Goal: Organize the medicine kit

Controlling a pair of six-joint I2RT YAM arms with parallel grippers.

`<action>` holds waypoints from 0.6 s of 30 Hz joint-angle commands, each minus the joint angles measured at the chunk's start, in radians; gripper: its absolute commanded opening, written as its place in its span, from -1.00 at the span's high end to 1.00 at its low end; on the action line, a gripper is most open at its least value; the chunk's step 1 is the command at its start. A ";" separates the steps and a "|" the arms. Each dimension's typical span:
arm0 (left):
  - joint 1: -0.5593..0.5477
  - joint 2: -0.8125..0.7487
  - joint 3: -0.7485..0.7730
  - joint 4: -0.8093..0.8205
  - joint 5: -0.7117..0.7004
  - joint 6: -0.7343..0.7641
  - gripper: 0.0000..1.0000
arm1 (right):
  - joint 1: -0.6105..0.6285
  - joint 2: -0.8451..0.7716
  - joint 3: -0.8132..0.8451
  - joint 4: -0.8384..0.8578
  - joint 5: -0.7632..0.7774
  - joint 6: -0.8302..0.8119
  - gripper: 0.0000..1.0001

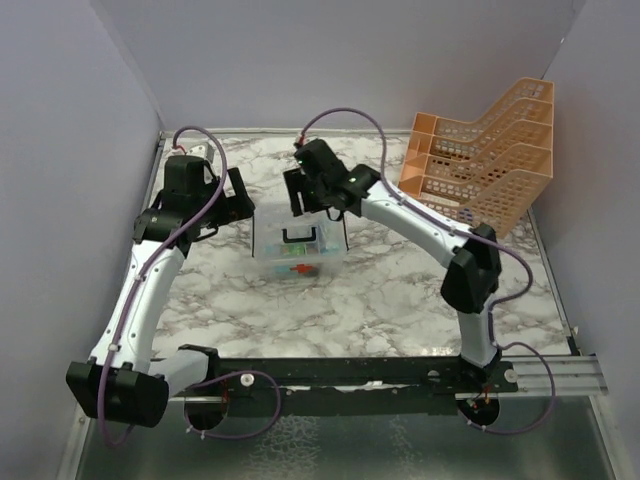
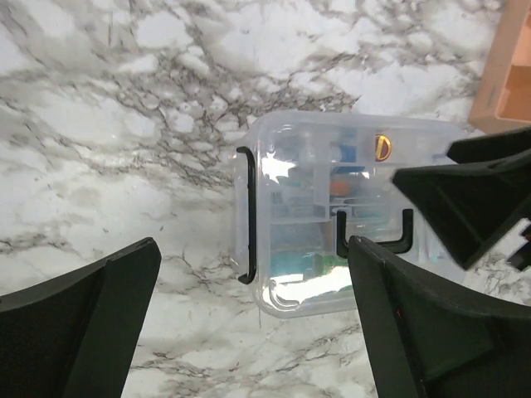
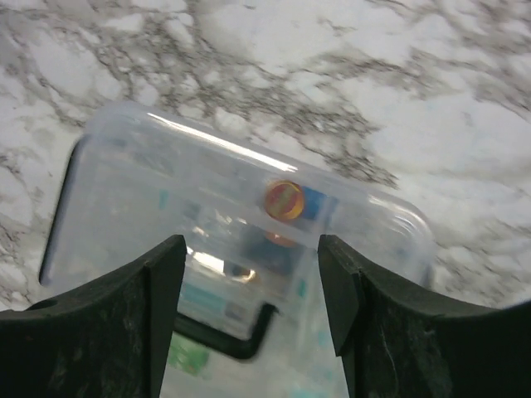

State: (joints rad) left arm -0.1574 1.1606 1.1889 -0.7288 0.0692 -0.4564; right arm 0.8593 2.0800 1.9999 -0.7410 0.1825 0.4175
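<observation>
The medicine kit [image 1: 292, 256] is a small clear box with a clear lid, standing mid-table; small bottles and sachets show through the plastic. Its lid carries a black U-shaped handle [image 2: 373, 236], and a black latch bar [image 2: 247, 215] runs along one end. My left gripper [image 2: 253, 319] is wide open just off that latch end with nothing between its fingers [image 2: 83, 327]. It sits left of the kit in the top view [image 1: 238, 197]. My right gripper [image 3: 253, 286] hovers open over the kit lid [image 3: 249, 199], the handle below and between its fingers [image 3: 112, 327]. It is over the kit's far side [image 1: 302, 195].
An orange mesh tiered rack [image 1: 485, 160] stands at the back right, and its corner [image 2: 508, 70] shows in the left wrist view. The marble table [image 1: 380, 290] is walled in on three sides. The right arm's elbow [image 1: 470, 265] rises to the right of the kit.
</observation>
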 commanded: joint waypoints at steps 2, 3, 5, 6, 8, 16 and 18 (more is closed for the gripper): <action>0.001 -0.098 0.058 -0.023 -0.035 0.138 -0.98 | -0.059 -0.370 -0.282 0.089 0.171 -0.019 -0.39; 0.001 -0.111 0.060 -0.022 -0.028 0.150 -0.99 | -0.065 -0.425 -0.344 0.111 0.203 -0.029 -0.42; 0.001 -0.134 0.058 -0.017 -0.038 0.148 -0.98 | -0.071 -0.544 -0.481 0.170 0.255 -0.053 -0.47; 0.001 -0.147 0.056 -0.016 -0.045 0.140 -0.98 | -0.073 -0.602 -0.541 0.189 0.274 -0.065 -0.49; 0.001 -0.173 0.060 -0.008 -0.048 0.134 -0.99 | -0.074 -0.710 -0.649 0.220 0.302 -0.086 -0.52; -0.002 -0.331 0.030 0.045 -0.087 0.128 -0.98 | -0.074 -1.102 -0.907 0.151 0.431 -0.063 -0.65; -0.002 -0.382 0.011 0.054 -0.103 0.124 -0.99 | -0.074 -1.176 -0.921 0.105 0.467 -0.062 -0.70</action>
State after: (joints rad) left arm -0.1574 0.8734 1.2263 -0.7185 0.0254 -0.3374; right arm 0.7807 1.0492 1.1122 -0.5838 0.5251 0.3603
